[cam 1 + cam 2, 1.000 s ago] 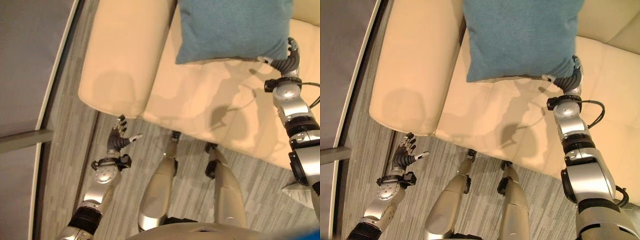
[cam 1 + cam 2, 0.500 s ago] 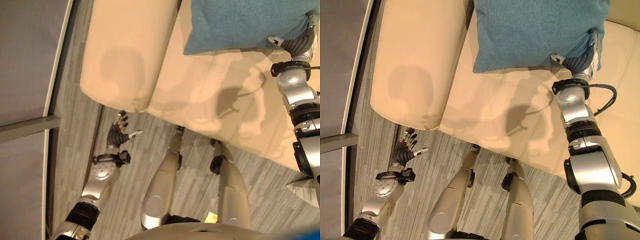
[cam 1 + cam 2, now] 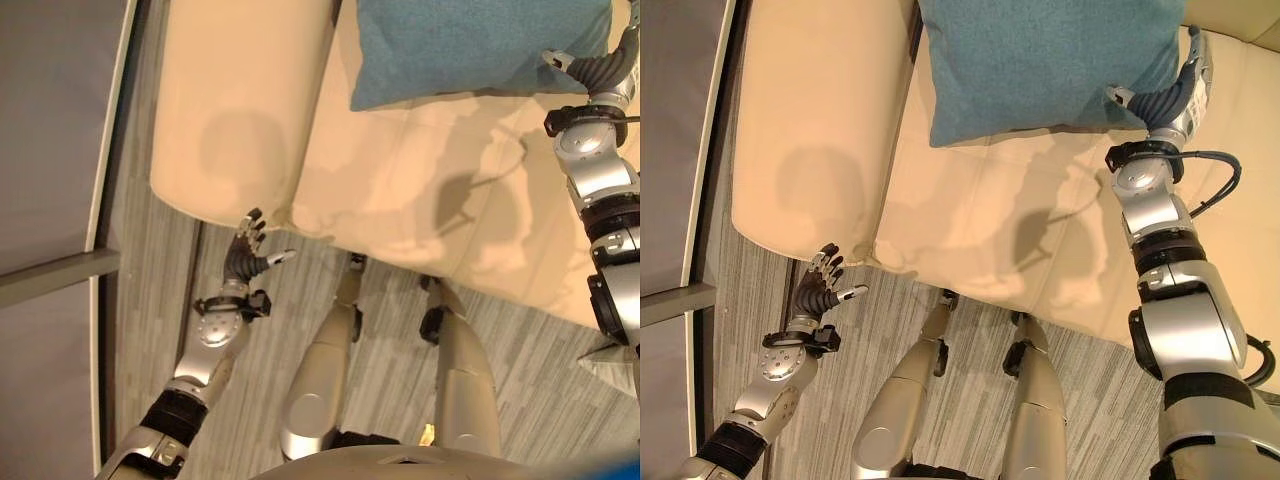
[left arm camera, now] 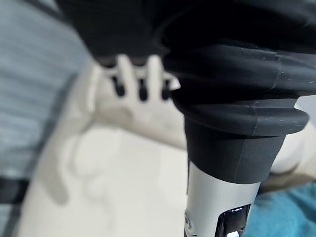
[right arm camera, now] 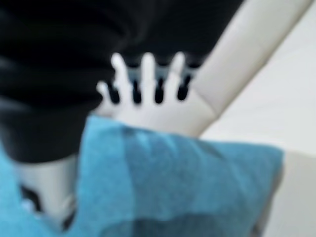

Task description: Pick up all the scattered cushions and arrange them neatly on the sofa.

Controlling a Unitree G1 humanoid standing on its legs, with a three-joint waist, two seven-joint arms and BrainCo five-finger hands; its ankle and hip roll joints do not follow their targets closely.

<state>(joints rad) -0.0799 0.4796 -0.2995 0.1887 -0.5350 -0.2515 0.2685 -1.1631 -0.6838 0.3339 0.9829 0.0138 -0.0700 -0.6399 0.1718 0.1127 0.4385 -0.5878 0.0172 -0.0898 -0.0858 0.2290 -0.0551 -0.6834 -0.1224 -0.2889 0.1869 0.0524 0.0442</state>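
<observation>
While the left hand [image 3: 243,262] hangs spread and empty, the right hand [image 3: 1170,100], also open, moves further back along the cushion on the sofa [image 3: 970,210].

We see a teal cushion [image 3: 1045,65] of matt woven cloth with a fine, slightly rough grain. The cream sofa [image 3: 830,130] looks like smooth leather with a soft sheen, stitched seams and shallow creases near its front edge. The floor [image 3: 165,300] is a grey striped carpet, matt and ribbed. On our left hand [image 3: 245,262] and right hand [image 3: 1170,95], the covers are dark ribbed rubber, the fingers satin silver.
</observation>
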